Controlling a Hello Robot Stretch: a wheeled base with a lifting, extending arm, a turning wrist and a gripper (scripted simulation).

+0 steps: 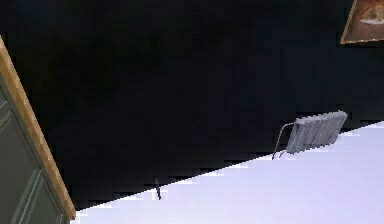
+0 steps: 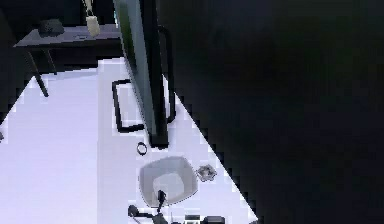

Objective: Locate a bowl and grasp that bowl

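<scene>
At the arm side view's bottom edge I see the gripper's [image 2: 152,209] dark body and thin fingers, low in the picture. Just beyond it a pale, rounded-square, hollow thing [image 2: 165,180] like a shallow basin lies on the white table top. I cannot tell whether the gripper holds anything. At the top left stands a dark table [image 2: 40,45] carrying a dark rounded blob [image 2: 50,28] and a pale upright bottle-like thing [image 2: 92,20]. The pale hollow thing reads clearly as a bowl.
A tall dark panel on a black frame stand [image 2: 140,75] rises mid-picture, with a small ring [image 2: 142,148] and a small grey thing [image 2: 207,172] on the table top nearby. Ahead are a dark wall, a door frame [image 1: 30,140], a grey rack [image 1: 315,132] and a framed picture [image 1: 365,20].
</scene>
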